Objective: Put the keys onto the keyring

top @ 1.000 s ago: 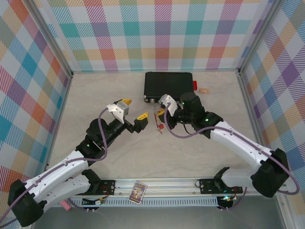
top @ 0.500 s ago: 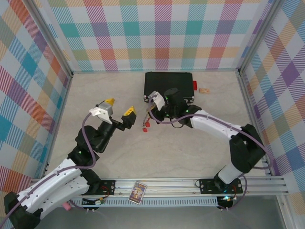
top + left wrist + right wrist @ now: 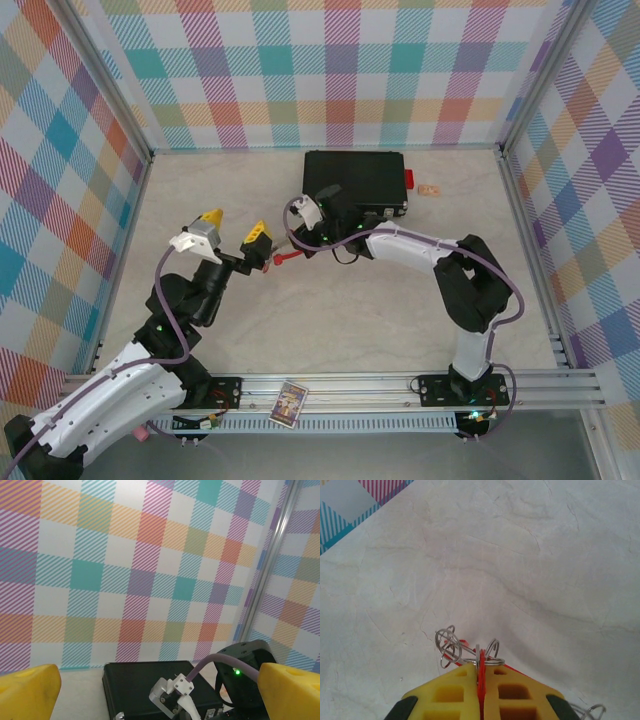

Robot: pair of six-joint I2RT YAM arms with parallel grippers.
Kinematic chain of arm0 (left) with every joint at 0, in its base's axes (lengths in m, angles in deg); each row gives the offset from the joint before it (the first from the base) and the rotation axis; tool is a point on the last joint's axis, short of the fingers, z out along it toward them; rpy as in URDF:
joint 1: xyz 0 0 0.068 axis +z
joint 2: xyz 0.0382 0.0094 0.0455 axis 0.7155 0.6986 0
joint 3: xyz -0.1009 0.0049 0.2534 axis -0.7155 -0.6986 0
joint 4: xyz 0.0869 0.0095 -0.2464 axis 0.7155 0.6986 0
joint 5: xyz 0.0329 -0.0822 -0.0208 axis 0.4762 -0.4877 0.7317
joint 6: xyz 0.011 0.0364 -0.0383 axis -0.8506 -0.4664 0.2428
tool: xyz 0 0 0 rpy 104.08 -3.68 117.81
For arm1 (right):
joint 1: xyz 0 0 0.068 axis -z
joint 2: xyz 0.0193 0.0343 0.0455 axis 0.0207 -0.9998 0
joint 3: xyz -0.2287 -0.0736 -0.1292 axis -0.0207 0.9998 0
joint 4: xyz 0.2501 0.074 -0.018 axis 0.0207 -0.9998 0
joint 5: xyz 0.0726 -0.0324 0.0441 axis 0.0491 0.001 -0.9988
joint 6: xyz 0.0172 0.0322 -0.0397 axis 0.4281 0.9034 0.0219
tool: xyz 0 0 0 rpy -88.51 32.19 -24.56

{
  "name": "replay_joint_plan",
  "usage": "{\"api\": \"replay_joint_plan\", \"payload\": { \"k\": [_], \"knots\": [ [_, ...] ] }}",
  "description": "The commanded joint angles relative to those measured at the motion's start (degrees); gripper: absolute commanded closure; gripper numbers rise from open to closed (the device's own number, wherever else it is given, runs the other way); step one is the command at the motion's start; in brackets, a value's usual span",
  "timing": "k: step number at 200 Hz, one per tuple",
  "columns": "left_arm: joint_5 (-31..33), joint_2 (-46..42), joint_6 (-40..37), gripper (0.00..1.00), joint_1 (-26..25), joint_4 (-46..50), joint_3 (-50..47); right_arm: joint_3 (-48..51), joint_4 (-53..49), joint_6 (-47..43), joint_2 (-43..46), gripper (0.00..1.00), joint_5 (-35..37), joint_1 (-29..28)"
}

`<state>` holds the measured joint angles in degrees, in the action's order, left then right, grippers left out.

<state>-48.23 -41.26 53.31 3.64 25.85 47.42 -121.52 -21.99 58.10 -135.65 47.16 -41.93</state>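
Observation:
My right gripper (image 3: 480,664) is shut on the keyring (image 3: 481,666), pinching a thin red strip of it between the yellow fingers. Small silver wire rings (image 3: 448,645) bunch just past the fingertips. I cannot tell the keys apart from this bundle. Seen from above, the right gripper (image 3: 290,248) reaches far left and holds the red keyring (image 3: 287,257) just above the table. The left gripper (image 3: 233,224) stands open well above it, tilted upward. In the left wrist view the left gripper (image 3: 160,692) is wide open with nothing between its fingers.
A black case (image 3: 355,175) lies at the back centre, also seen as the black case (image 3: 135,680). A red block (image 3: 409,179) sits at its right edge, and a small tan piece (image 3: 429,189) lies beyond that. A card (image 3: 290,402) rests on the front rail.
The right arm has swung left across the table, carrying the keyring down, well below the left gripper. The left gripper has drawn back to the left, still open.

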Motion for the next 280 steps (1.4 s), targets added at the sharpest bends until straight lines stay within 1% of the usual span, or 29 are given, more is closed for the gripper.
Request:
{"api": "replay_joint_plan", "payload": {
  "k": [1,193,221,280],
  "knots": [
    [2.2,-1.0,-0.6,0.00,-0.2,-1.6,-0.8,-0.7,2.0,0.7,-0.5,1.00,-0.4,0.0],
    [1.5,1.3,-1.0,0.00,-0.2,-1.6,-0.9,13.2,0.0,-1.0,6.0,1.00,2.1,1.8],
    [0.4,1.8,-1.1,0.00,-0.2,-1.8,-0.7,15.2,-1.8,-0.7,7.0,1.00,2.3,2.0],
    [0.6,2.0,-1.1,0.00,-0.2,-1.9,-0.8,19.4,-6.4,-0.3,9.8,1.00,4.2,2.2]
  ]
}}
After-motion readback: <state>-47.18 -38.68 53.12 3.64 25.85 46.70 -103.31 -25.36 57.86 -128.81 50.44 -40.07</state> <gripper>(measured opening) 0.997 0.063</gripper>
